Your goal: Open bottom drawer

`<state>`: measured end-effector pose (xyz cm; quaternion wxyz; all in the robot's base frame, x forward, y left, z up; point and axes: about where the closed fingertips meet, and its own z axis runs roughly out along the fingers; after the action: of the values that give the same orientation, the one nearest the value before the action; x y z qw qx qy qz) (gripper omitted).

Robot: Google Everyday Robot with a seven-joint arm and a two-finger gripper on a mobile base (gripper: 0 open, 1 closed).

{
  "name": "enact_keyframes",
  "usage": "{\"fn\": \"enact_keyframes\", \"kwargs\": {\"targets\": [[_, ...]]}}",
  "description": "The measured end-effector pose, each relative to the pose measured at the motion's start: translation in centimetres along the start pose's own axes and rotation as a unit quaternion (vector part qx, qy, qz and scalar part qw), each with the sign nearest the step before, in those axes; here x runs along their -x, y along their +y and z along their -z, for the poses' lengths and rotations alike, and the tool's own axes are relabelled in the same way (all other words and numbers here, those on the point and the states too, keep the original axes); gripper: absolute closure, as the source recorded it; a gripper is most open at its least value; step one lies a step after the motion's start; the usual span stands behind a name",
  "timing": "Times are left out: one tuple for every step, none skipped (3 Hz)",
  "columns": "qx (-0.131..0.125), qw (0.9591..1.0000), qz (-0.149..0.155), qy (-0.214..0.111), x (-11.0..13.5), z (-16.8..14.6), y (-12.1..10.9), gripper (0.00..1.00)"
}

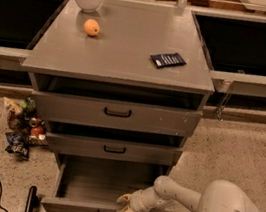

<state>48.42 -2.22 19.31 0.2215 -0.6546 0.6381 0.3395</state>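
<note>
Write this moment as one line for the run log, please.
bottom drawer: pulled out, interior showing | hand: at its front panel's top edge

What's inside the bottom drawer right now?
Only bare grey floor shows inside the bottom drawer; no items are visible. The gripper, at its front edge, covers part of the front right, so that spot can't be checked.
</note>
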Motion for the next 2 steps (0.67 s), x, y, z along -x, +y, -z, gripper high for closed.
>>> {"fn": "enact_keyframes", "kwargs": {"targets": [[0.016, 0.9996, 0.012, -0.018, 1.61, -0.43, 1.43, 1.00], [0.022, 0.9993, 0.016, -0.027, 2.22, -0.60, 1.90, 1.00]]}}
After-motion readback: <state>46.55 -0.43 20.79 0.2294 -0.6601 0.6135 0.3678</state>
